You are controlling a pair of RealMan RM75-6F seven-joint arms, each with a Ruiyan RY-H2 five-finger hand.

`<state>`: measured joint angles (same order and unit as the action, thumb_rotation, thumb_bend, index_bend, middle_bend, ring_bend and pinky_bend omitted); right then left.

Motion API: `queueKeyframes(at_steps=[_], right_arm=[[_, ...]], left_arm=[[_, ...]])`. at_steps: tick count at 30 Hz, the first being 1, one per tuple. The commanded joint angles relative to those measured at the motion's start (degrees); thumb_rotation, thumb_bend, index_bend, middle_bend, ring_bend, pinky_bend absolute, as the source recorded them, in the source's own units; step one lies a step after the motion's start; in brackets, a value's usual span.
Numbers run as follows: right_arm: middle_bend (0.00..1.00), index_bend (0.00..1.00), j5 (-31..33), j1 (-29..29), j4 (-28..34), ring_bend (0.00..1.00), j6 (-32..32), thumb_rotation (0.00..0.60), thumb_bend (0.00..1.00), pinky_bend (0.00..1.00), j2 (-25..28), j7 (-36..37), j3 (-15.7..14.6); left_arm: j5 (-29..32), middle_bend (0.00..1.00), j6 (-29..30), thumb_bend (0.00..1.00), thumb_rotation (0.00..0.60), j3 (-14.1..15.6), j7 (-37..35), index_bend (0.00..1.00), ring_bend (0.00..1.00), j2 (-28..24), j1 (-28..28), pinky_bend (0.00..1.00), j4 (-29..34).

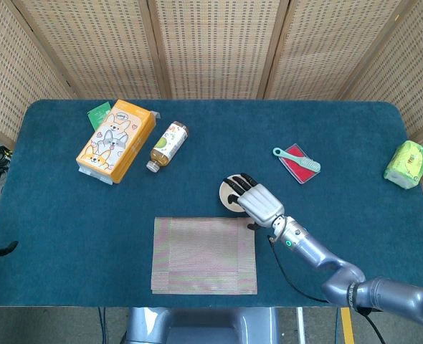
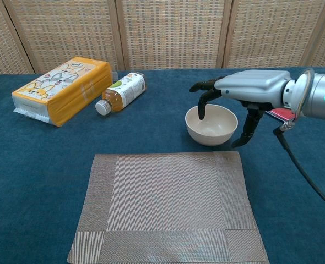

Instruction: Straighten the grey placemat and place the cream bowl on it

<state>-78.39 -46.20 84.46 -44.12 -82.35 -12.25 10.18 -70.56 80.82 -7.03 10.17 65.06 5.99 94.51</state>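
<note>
- Bowl [image 2: 211, 125]: cream, round and smooth, standing on the blue cloth just beyond the placemat's far right corner, not yet on it.
- Right hand [image 2: 245, 91] hangs directly over the bowl, one finger dipping inside the rim and the thumb down outside the right wall; whether it grips cannot be told.
- Placemat [image 2: 168, 206]: grey, woven, flat, lying about square to the table edge.
- Left hand: partly seen at the far left edge.
- Carton [image 1: 116, 140], bottle [image 1: 168, 145] far left.

Staged test room: blue-clothed table [image 1: 89, 215], woven screens [image 1: 211, 43] behind
</note>
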Motion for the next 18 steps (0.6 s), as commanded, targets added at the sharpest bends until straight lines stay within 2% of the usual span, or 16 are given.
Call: queueKeyframes(at_steps=[1,11,13,18], right_arm=[[0.00,0.37,2.0,-0.8,-2.3,0.00,0.6,0.600,0.25,0.00,-2.5,-1.6,-0.3],[0.00,0.40,5.4,-1.9,-9.6,0.00,1.0,0.600,0.32,0.00,-7.7,-3.6,-0.7],[0.00,0.43,5.9,-2.1,-10.8,0.00,1.1,0.600,0.34,0.00,-8.5,-3.5,-0.7],[0.00,0.58,7.1,-2.6,-13.7,0.00,1.4,0.600,0.48,0.00,-10.2,-2.7,-0.3]], left_arm=[[0.1,0.00,-0.2,0.00,0.600,0.0,-0.2,0.00,0.00,0.0,0.1,0.00,-0.1],[0.6,0.00,-0.6,0.00,0.600,-0.2,-0.8,0.00,0.00,-0.3,0.2,0.00,-0.3],[0.5,0.00,-0.5,0.00,0.600,-0.2,-1.0,0.00,0.00,-0.4,0.2,0.00,-0.2],[0.3,0.00,-0.5,0.00,0.600,-0.1,-1.1,0.00,0.00,-0.5,0.1,0.00,-0.1]])
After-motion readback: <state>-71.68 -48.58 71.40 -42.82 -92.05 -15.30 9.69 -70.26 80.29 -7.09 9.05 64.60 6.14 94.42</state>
